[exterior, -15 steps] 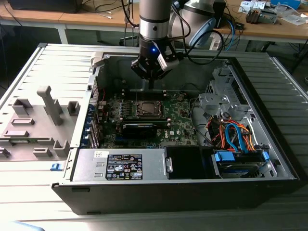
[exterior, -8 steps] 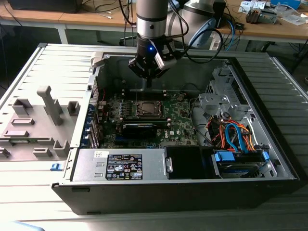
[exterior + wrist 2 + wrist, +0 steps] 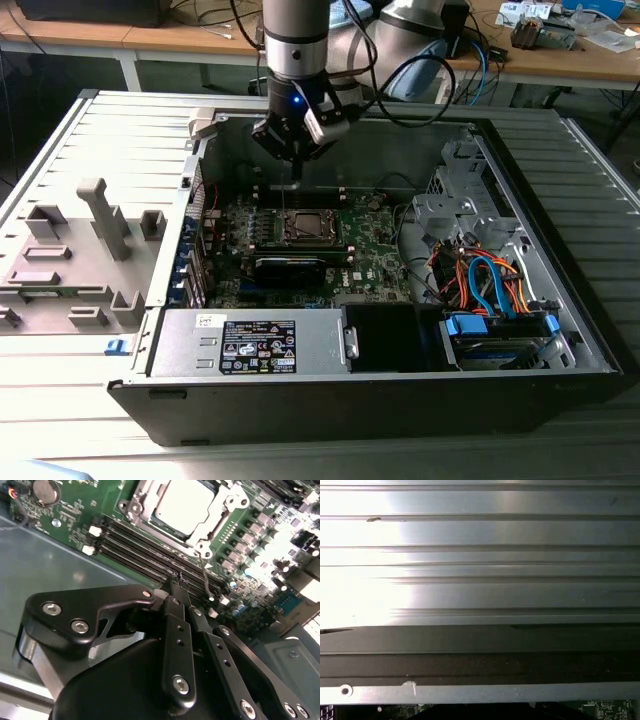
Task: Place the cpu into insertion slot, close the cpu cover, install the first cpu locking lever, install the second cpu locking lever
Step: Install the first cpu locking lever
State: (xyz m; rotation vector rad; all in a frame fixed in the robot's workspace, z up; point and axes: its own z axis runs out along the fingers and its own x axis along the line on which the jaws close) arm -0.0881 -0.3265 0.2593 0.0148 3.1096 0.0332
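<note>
The cpu point(image 3: 187, 502), a silvery square chip, lies in the insertion slot point(image 3: 305, 228) on the green motherboard point(image 3: 375, 250). The cpu cover point(image 3: 231, 502), a metal frame, lies flat around the chip. A thin wire locking lever point(image 3: 204, 577) sticks out from the socket's corner. In the second wrist view my gripper point(image 3: 179, 582) is shut, its black fingertips point(image 3: 175, 580) pressed together with nothing visible between them, above the memory slots beside the socket and close to that lever. In the exterior view the gripper point(image 3: 294, 183) hangs just behind the socket, inside the open case.
The grey computer case point(image 3: 560, 330) surrounds the board. A power supply point(image 3: 255, 345) sits along the front, and a drive cage with blue and orange cables point(image 3: 490, 290) fills the exterior view's right. A black card point(image 3: 290, 268) lies before the socket. Grey fixtures point(image 3: 90, 250) stand on the ribbed table.
</note>
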